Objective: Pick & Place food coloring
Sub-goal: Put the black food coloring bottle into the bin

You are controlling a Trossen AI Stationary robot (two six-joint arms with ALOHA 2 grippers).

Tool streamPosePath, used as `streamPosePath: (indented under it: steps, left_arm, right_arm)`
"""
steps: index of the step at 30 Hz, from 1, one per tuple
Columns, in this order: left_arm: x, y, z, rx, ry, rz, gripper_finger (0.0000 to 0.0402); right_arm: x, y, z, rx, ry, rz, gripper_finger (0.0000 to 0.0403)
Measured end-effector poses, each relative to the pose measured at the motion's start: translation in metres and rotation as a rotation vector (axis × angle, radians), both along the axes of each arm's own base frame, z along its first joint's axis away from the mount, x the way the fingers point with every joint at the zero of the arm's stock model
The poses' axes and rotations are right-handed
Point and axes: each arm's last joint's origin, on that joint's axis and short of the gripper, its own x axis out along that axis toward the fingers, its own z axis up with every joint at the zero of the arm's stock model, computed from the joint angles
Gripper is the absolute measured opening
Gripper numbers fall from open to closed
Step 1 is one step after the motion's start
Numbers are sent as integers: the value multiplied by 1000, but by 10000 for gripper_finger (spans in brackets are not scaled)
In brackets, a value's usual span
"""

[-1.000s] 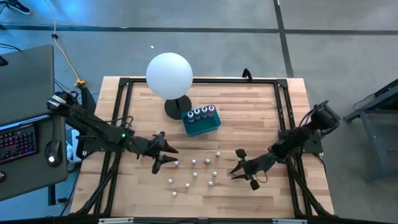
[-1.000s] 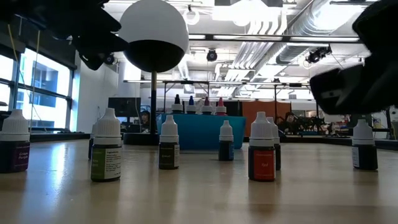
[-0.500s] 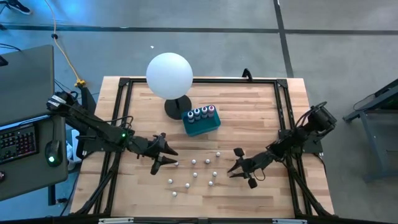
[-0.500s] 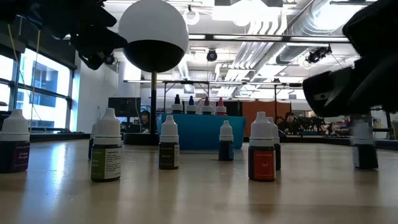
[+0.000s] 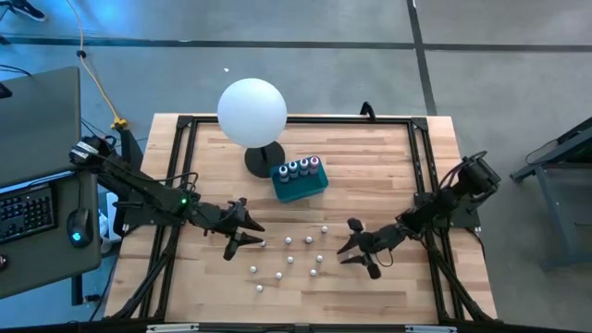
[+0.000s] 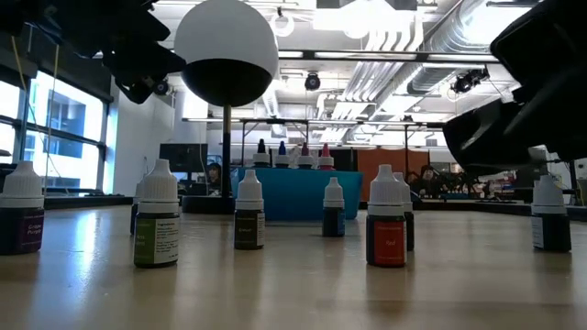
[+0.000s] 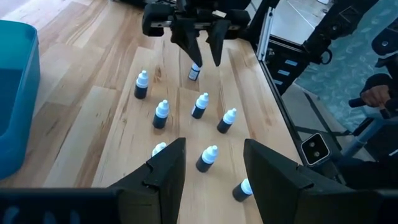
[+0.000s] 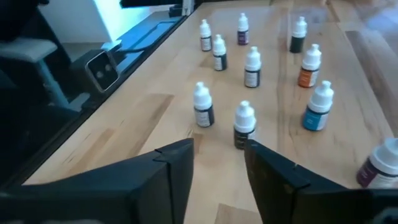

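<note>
Several small dropper bottles of food coloring [image 5: 308,240] with white caps stand upright, scattered on the wooden table between the arms. Four more, with coloured tops [image 5: 299,167], stand in a teal tray [image 5: 301,188]. My right gripper [image 5: 356,248] is open just right of the scatter. In the right wrist view [image 8: 217,168] a dark-bodied bottle [image 8: 244,124] stands just ahead of its fingertips, apart from them. My left gripper [image 5: 244,232] is open at the scatter's left side, held above the table [image 7: 211,168], with a bottle [image 5: 264,243] close by.
A lamp with a white globe [image 5: 252,111] on a dark base stands beside the far left corner of the tray. A black frame [image 5: 421,185] runs round the table. A desk with a keyboard [image 5: 28,208] is off the left side.
My right gripper has moved a little toward the table's left, closer to the scattered bottles, still open. In the low view the rightmost bottle now stands slightly farther right than a second ago. My left arm has kept still.
</note>
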Motion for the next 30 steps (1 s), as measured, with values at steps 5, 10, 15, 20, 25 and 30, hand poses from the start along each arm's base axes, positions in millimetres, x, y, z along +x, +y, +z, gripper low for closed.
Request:
streamPosePath:
  steps: [5,10,15,20,25,30]
  left_arm:
    - [0,0,0,-1,0,0,161]
    - [0,0,1,-7,-6,2,161]
    - [0,0,1,-10,-4,3,161]
    - [0,0,1,-10,-5,3,161]
    - [0,0,1,-10,-5,4,161]
    - [0,0,1,-9,-5,6,161]
  right_arm:
    - [-1,-1,-6,6,74,29,176]
    - [-5,0,-12,-40,131,31,182]
    - [-8,-3,-18,-93,191,1,170]
    - [-9,-2,-19,-86,204,28,148]
    - [-10,-2,-20,-60,230,26,121]
    - [-5,-3,-14,-2,176,7,85]
